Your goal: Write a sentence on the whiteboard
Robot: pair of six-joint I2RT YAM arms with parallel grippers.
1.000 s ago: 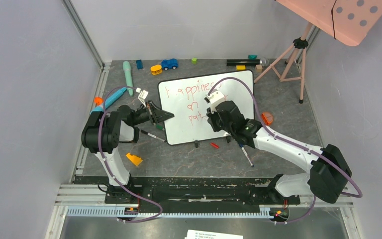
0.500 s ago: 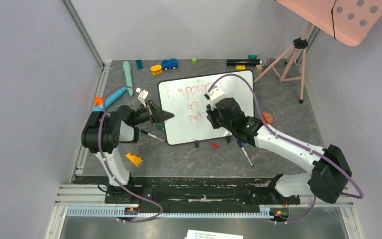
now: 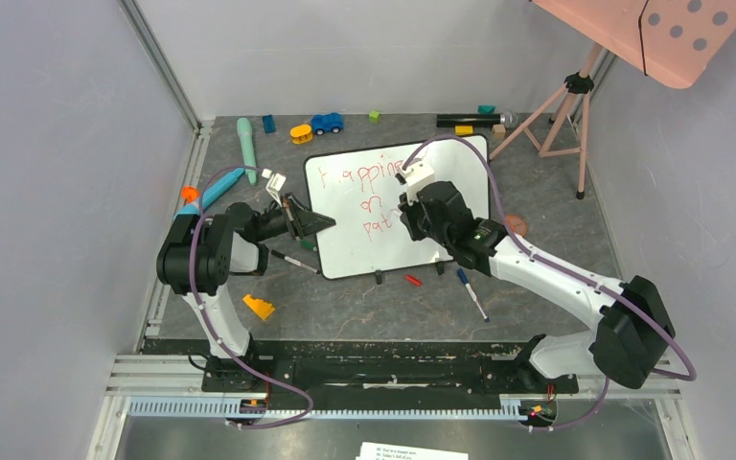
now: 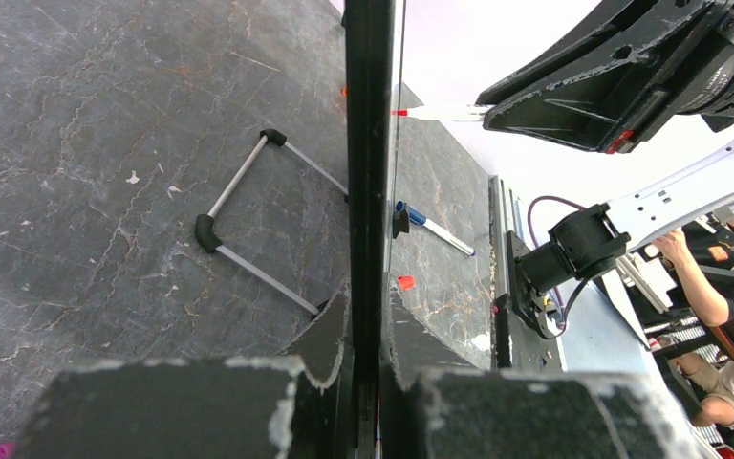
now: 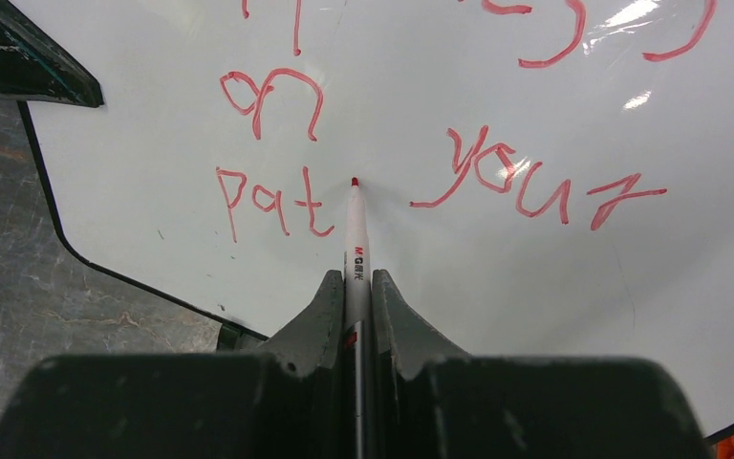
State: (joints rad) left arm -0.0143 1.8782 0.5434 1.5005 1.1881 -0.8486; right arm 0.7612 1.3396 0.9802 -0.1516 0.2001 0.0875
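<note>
Loose clutter I see on the dark grey, marbled table (image 3: 364, 311)

Along the far edge, left to right, I see a mint-green plastic wand-shaped toy (image 3: 246, 149), a dark blue block (image 3: 268, 124), a yellow toy car (image 3: 301, 133), a blue toy car (image 3: 326, 123), a small green cube (image 3: 374, 116) and a long black cylinder (image 3: 465, 121). Beside the cylinder are a teal piece (image 3: 486, 109), a flat yellow block (image 3: 464, 129) and a tan cube (image 3: 498, 129). At the far right corner a pink tripod (image 3: 561, 110) carries a pink dotted panel (image 3: 680, 34). By the left edge lies a bright blue tube (image 3: 213, 190) beside an orange knob (image 3: 189, 194). Toward the near edge lie an orange-yellow wedge (image 3: 259, 307), a small red cap (image 3: 413, 280) and a blue-capped white pen (image 3: 471, 294).
</note>
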